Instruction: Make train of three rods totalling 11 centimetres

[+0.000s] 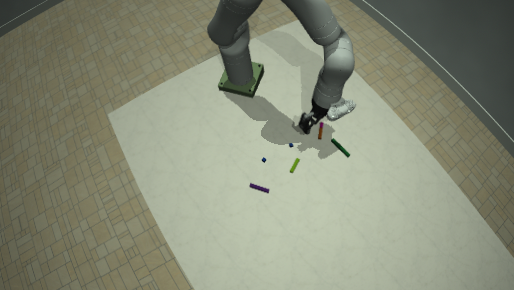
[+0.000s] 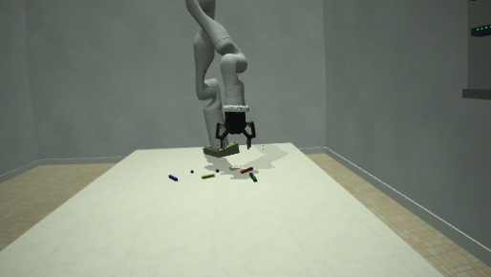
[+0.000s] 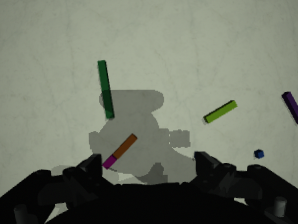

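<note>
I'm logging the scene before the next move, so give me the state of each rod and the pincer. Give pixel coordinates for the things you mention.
pincer [image 1: 311, 125] [image 2: 235, 144] [image 3: 149, 163]: open, empty
orange rod [image 1: 320, 134] [image 2: 245, 171] [image 3: 125, 146]: flat, end to end with magenta
magenta rod [image 1: 321, 124] [image 2: 250, 168] [image 3: 109, 162]: flat
green rod [image 1: 340, 147] [image 2: 253, 177] [image 3: 105, 90]: flat, apart
lime rod [image 1: 295, 165] [image 2: 207, 176] [image 3: 220, 111]: flat, apart
purple rod [image 1: 259, 188] [image 2: 173, 178] [image 3: 291, 108]: flat, apart
two blue rods: apart

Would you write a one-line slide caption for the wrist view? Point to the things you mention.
Open gripper [image 3: 149, 163] above a magenta rod [image 3: 109, 162] and orange rod [image 3: 125, 146], end to end.

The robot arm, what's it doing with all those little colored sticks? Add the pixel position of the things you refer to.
The arm's black claw [image 1: 308, 125] [image 2: 235, 145] [image 3: 149, 163] is open and holding nothing, up above the table. It is meant to line up three sticks as a train. The magenta rod [image 1: 321, 124] [image 2: 250, 168] [image 3: 109, 162] and orange rod [image 1: 320, 133] [image 2: 245, 171] [image 3: 125, 146] lie end to end, so a third one seems to be missing. The others lie apart.
</note>
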`<state>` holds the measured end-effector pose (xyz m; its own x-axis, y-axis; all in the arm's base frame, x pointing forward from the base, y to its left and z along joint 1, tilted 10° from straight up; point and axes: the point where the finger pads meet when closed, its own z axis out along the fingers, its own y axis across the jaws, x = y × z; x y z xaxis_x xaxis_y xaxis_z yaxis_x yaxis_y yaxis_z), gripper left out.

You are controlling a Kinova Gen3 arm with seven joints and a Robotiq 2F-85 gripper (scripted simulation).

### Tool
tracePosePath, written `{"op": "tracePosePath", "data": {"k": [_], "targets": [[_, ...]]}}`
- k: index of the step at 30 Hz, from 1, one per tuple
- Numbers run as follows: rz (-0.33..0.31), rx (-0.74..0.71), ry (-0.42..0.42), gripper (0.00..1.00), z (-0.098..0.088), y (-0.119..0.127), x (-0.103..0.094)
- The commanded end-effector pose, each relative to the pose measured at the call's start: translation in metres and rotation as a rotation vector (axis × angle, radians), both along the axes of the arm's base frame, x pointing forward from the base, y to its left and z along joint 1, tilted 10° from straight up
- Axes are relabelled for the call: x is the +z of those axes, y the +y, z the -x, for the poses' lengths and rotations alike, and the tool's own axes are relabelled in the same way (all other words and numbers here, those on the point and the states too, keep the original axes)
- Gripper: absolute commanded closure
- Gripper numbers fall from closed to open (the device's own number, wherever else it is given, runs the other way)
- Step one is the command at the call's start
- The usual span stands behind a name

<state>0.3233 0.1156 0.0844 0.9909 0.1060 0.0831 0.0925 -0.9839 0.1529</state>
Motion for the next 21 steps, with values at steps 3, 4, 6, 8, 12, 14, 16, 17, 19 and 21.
{"op": "tracePosePath", "data": {"k": [3, 4, 6, 8, 12, 14, 16, 17, 19, 21], "targets": [[0.013, 0.113, 0.022, 0.00, -0.004, -0.010, -0.001], [0.016, 0.146, 0.028, 0.00, -0.005, -0.011, -0.001], [0.023, 0.213, 0.039, 0.00, -0.006, -0.014, -0.001], [0.029, 0.281, 0.050, 0.00, -0.007, -0.017, -0.001], [0.042, 0.420, 0.073, 0.00, -0.010, -0.024, -0.002], [0.042, 0.420, 0.073, 0.00, -0.010, -0.024, -0.002], [0.049, 0.490, 0.084, 0.00, -0.011, -0.027, -0.002], [0.052, 0.526, 0.089, 0.00, -0.012, -0.029, -0.002], [0.058, 0.597, 0.100, 0.00, -0.014, -0.032, -0.002], [0.064, 0.668, 0.111, 0.00, -0.015, -0.035, -0.002]]}}
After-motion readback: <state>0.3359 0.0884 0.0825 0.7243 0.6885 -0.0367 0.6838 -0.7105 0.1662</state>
